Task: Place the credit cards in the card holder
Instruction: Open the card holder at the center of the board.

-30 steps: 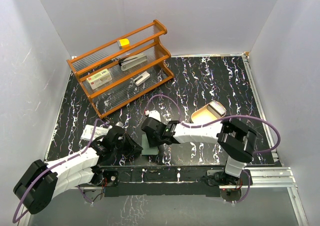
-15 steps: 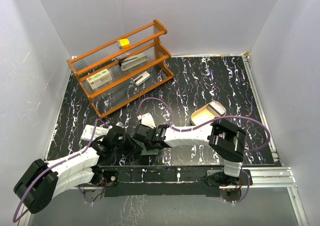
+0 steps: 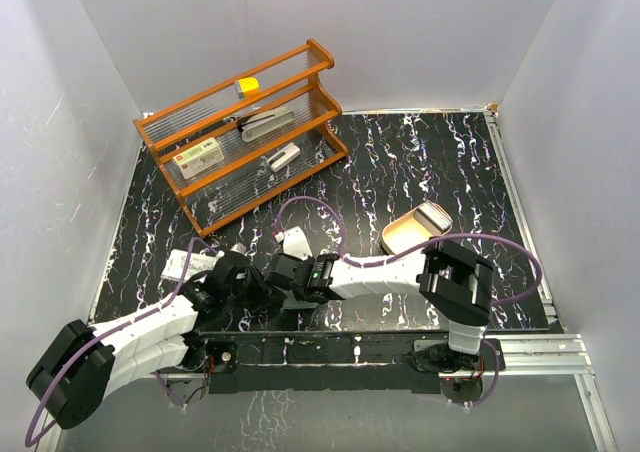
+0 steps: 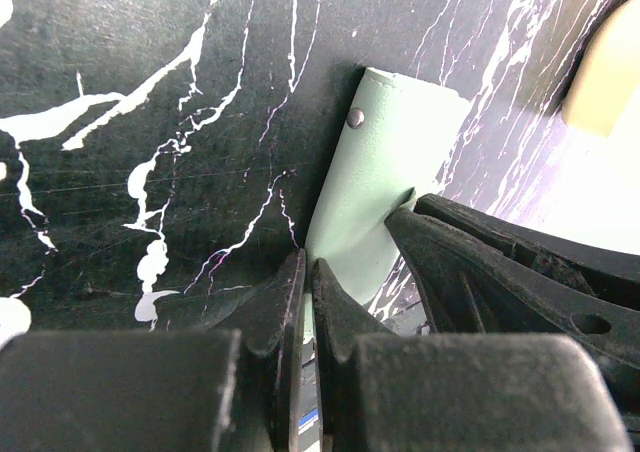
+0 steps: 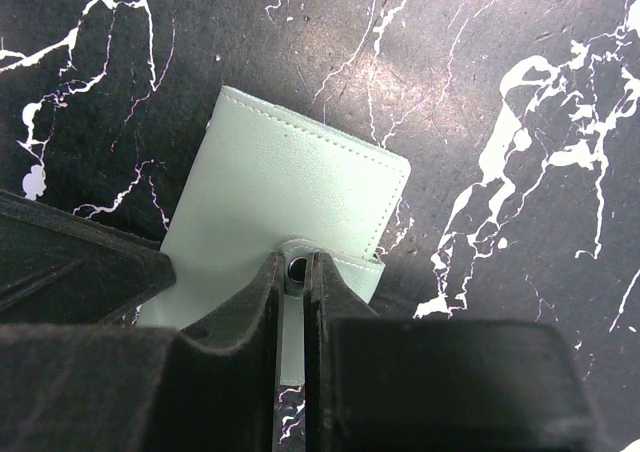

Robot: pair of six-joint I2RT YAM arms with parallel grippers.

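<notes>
The card holder is a pale green folded case lying on the black marbled table, also seen in the left wrist view. From above only a sliver of the card holder shows between the two grippers. My right gripper is shut on the holder's small snap tab. My left gripper is shut on the holder's near edge, with a pale strip showing between its fingers. In the top view the left gripper and right gripper meet over the holder. A whitish credit card lies at the left beside the left arm.
An orange wooden rack stands at the back left with a white red-labelled box and small items on it. A tan oval tray sits right of centre. White walls enclose the table on three sides.
My right gripper has turned a little at the holder next to the left gripper and has shut on the snap tab. The left arm has stayed put.
</notes>
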